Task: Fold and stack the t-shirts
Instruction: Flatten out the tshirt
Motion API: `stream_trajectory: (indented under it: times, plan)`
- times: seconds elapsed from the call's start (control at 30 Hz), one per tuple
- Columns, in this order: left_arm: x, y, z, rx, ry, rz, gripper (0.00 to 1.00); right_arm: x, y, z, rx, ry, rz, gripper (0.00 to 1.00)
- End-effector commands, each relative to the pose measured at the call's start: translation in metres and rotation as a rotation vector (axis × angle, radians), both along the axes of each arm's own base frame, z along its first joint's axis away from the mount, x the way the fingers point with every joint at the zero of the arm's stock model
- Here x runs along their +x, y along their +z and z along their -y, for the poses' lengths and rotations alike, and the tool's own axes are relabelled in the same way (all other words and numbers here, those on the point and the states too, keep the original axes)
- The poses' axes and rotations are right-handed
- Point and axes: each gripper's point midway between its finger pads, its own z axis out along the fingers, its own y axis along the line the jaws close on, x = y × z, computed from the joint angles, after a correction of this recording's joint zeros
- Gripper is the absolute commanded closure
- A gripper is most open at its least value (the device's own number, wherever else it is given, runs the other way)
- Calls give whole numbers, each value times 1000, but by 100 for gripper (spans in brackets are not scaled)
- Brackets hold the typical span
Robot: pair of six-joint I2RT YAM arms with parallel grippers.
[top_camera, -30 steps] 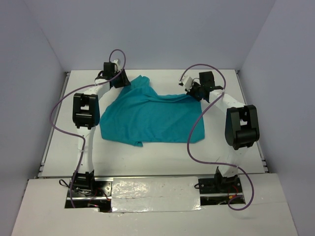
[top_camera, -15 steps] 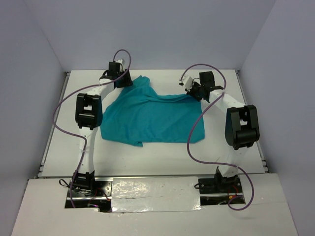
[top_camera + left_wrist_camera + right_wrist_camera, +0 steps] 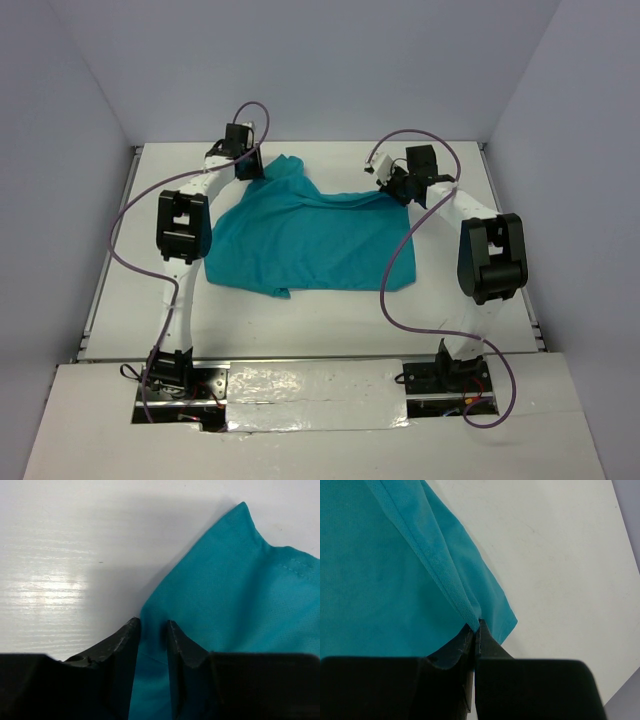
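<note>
T-shirt: single teal garment, lying rumpled on the far half of the counter, between the two arms; a small flap tucked along its near edge; far-left corner rising to a point.

Left gripper: at the far-left corner of the t-shirt; fingers narrowly parted, straddling a raised fold of the cloth; contact between pads and cloth not discernible.

Right gripper: at the far-right corner of the t-shirt; pressed together on the hem, with the stitched edge running out from the tips.

Counter: white, bare around the t-shirt on all sides; a bright glare patch beside the cloth in the left wrist view.

Cables: purple, one looping from each arm; the right one crossing the t-shirt's right edge in the top view, the left one bowing out towards the left edge of the counter.

Walls: pale grey-lilac, enclosing the counter at the back and on both sides.
</note>
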Motion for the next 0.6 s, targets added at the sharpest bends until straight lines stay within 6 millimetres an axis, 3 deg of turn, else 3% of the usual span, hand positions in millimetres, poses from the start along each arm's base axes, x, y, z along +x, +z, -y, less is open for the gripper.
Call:
stream_trajectory:
  times: [0.0, 0.1, 0.2, 0.3, 0.4, 0.43, 0.5, 0.53, 0.57]
  plan:
    - [-5, -15, 3, 16, -13, -51, 60, 8, 43, 0, 32, -4, 89, 98]
    - [-12, -24, 7, 7, -20, -78, 72, 9, 44, 3, 36, -12, 89, 98]
    - [-18, -29, 9, -3, -24, -92, 91, 10, 44, 3, 37, -13, 87, 98]
    - [-18, -20, 4, -20, -5, -76, 100, 9, 44, 4, 32, -14, 89, 98]
    - [-12, 10, -5, -59, 13, -14, 100, 11, 45, 4, 42, -22, 89, 98]
    - [-10, 35, -5, -81, 5, 32, 100, 12, 48, 4, 48, -26, 93, 98]
    - [-8, 54, -11, -107, 10, 79, 100, 17, 56, 3, 79, -44, 95, 98]
    - [-7, 80, -13, -121, 7, 128, 100, 19, 55, 4, 89, -52, 87, 98]
    - [-7, 88, -15, -129, 5, 155, 100, 21, 57, 4, 109, -72, 83, 99]
